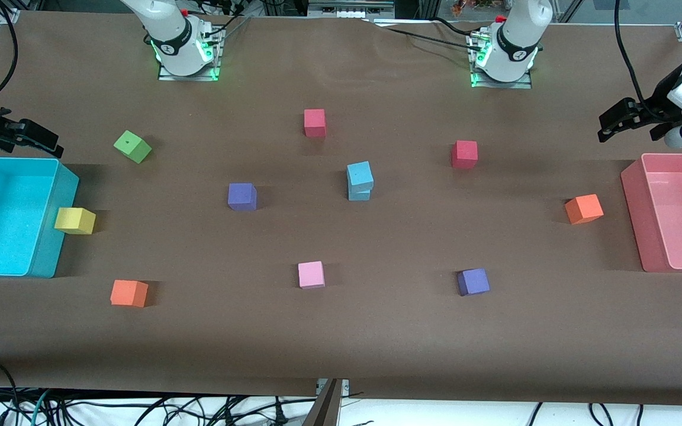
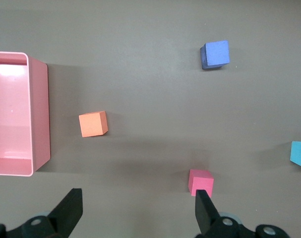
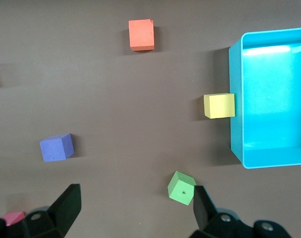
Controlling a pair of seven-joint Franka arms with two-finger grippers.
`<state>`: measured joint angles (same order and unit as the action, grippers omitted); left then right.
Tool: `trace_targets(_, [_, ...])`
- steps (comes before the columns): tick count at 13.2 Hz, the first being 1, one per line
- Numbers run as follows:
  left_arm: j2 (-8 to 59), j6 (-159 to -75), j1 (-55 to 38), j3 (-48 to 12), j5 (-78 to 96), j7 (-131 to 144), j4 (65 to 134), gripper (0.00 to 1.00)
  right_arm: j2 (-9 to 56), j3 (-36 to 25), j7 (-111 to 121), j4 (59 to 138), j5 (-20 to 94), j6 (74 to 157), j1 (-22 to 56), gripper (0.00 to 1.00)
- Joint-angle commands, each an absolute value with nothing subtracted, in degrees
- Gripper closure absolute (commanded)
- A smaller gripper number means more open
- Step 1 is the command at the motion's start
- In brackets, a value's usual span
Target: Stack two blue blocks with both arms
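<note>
Your two blue blocks [image 1: 360, 180] stand stacked at the middle of the brown tabletop [image 1: 341, 331], the upper one twisted slightly askew on the lower. Neither tool touches them.

Your left tool [image 1: 616, 123] hangs with its fingers spread wide over the tabletop at the left arm's end, above the pink bin [image 1: 631, 213]; in the left wrist view its fingers [image 2: 206, 210] hold nothing. Your right tool [image 1: 21, 135] hangs over the right arm's end, above the turquoise bin [image 1: 51, 236], also spread wide and empty in its own wrist view, fingers [image 3: 202, 208] apart. Both arms wait.

Taking the stack as the centre of a clock with 12 toward the robots' bases: a red block [image 1: 315, 122] lies at about 11, a second red block [image 1: 464, 154] at about 2, an orange block [image 1: 584, 209] at about 3 near the pink bin. A purple block [image 1: 473, 281] sits at about 4, a pink block [image 1: 311, 274] at about 7, a second orange block [image 1: 128, 293] at about 8. A second purple block [image 1: 242, 196] lies at 9, and a green block [image 1: 132, 146] at about 10. A yellow block [image 1: 75, 220] rests against the turquoise bin's outer wall.
</note>
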<state>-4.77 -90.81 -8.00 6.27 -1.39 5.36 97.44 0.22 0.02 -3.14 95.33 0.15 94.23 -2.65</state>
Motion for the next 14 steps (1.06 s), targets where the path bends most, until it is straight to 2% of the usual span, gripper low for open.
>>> trace_targets(1, [-4.1,-90.4,-7.7,6.1,-1.8,4.3,95.9,0.00,0.6,0.2,0.6,94.0,-0.8,93.9,-2.5,0.00])
trace_targets(14, [-4.4,-92.0,-7.8,6.0,-1.8,3.7,95.9,0.00,0.9,0.2,0.5,93.9,-1.8,95.3,-2.4,0.00])
